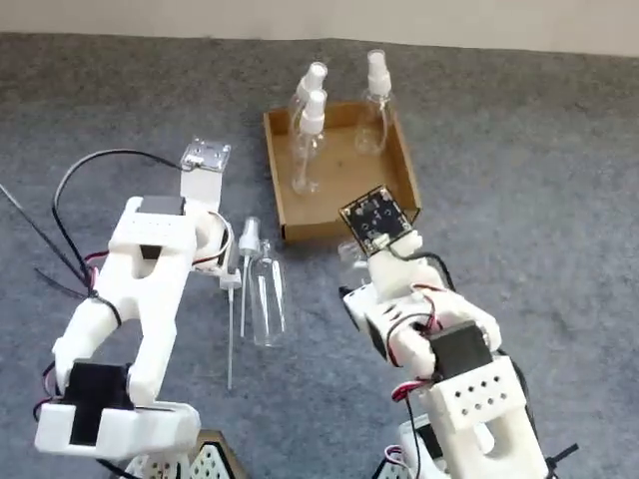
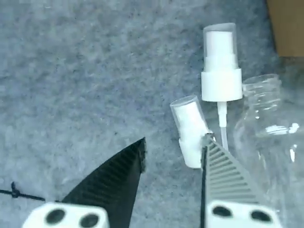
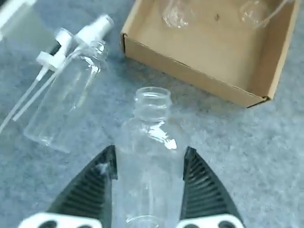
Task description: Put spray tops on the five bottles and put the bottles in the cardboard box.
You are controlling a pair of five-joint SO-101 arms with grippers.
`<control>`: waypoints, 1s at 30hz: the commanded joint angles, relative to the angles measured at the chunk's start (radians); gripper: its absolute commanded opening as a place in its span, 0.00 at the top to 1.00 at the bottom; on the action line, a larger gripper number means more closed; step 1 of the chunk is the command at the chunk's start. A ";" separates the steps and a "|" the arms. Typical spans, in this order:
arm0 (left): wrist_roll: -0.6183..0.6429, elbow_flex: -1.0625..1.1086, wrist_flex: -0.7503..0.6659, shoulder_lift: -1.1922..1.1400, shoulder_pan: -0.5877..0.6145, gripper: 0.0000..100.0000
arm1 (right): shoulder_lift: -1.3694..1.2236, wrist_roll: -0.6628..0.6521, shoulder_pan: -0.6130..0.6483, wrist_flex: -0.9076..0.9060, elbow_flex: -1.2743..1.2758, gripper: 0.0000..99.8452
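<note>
We see a grey worktop [image 1: 519,120] with the box [image 1: 310,230] at 12 o'clock from the two arms. The right end effector [image 3: 151,152] sits at the box's 6 o'clock edge. It pinches an open bottle [image 3: 152,128] by the body, neck toward the box. The left end effector [image 2: 175,142] is spread at the box's 8 o'clock. Three capped bottles [image 1: 308,150] stand in the box, two at its 10 o'clock side and one at 1 o'clock. A second bottle [image 1: 268,294], uncapped, lies between the arms. One top [image 2: 190,130] lies between the left fingers, touching the grey one [image 2: 223,175]. Another top [image 2: 219,71] lies just beside the second bottle's neck.
</note>
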State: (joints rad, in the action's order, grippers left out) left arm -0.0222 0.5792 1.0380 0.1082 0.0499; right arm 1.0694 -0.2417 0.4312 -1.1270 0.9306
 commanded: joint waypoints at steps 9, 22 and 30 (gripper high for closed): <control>0.031 -0.054 -0.118 -0.133 -0.024 0.83 | 0.156 0.029 0.031 0.047 0.064 1.00; 0.031 -0.058 -0.068 -0.021 0.012 0.95 | 0.166 -0.020 0.031 0.048 0.062 1.00; 0.031 -0.289 0.117 0.418 0.076 0.95 | 0.168 0.097 0.082 0.271 0.064 1.00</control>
State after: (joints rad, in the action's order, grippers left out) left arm -0.0023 0.4503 1.0610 0.2739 0.1097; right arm 1.2167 -0.2140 0.4572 -1.0150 0.9996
